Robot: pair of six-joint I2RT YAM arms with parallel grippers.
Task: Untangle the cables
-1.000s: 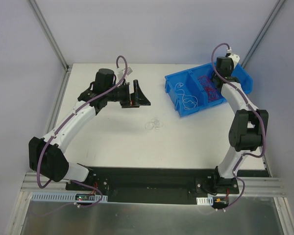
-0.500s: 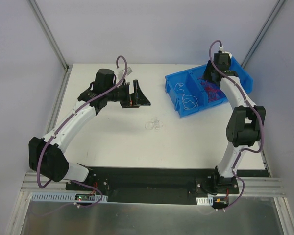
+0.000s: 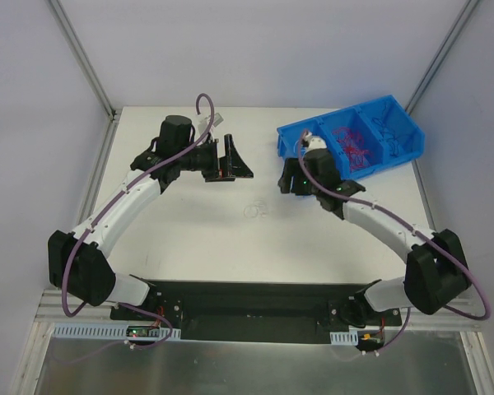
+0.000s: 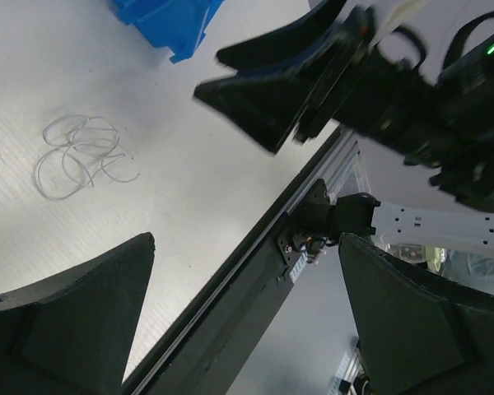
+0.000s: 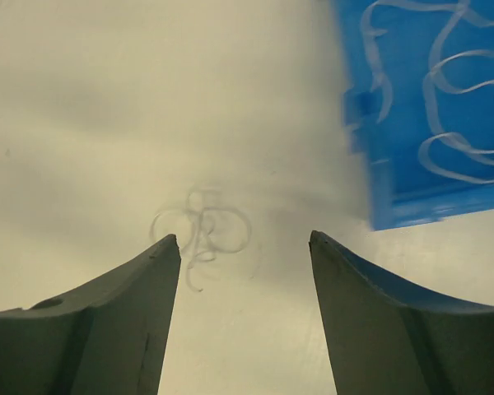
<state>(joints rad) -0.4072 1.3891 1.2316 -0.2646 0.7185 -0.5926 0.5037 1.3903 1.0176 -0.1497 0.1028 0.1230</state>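
Note:
One white curly cable (image 3: pixel 259 210) lies loose on the table, also seen in the left wrist view (image 4: pixel 78 156) and just beyond the right fingertips (image 5: pixel 202 230). Red cables (image 3: pixel 354 144) fill the middle compartment of the blue bin (image 3: pixel 403 144). White cables (image 5: pixel 453 82) lie in its left compartment. My right gripper (image 3: pixel 290 177) (image 5: pixel 243 239) hangs open over the table between bin and loose cable, holding nothing. My left gripper (image 3: pixel 237 160) (image 4: pixel 247 239) is open and empty, above the table to the left.
The blue bin (image 5: pixel 428 107) stands at the back right; its corner (image 4: pixel 169 20) shows in the left wrist view. The right gripper (image 4: pixel 288 90) hangs close in front of the left one. A black base rail (image 3: pixel 255 300) runs along the near edge.
My right arm has swung out of the bin, down and to the left over the table, and its jaws now stand open. The left arm has not moved.

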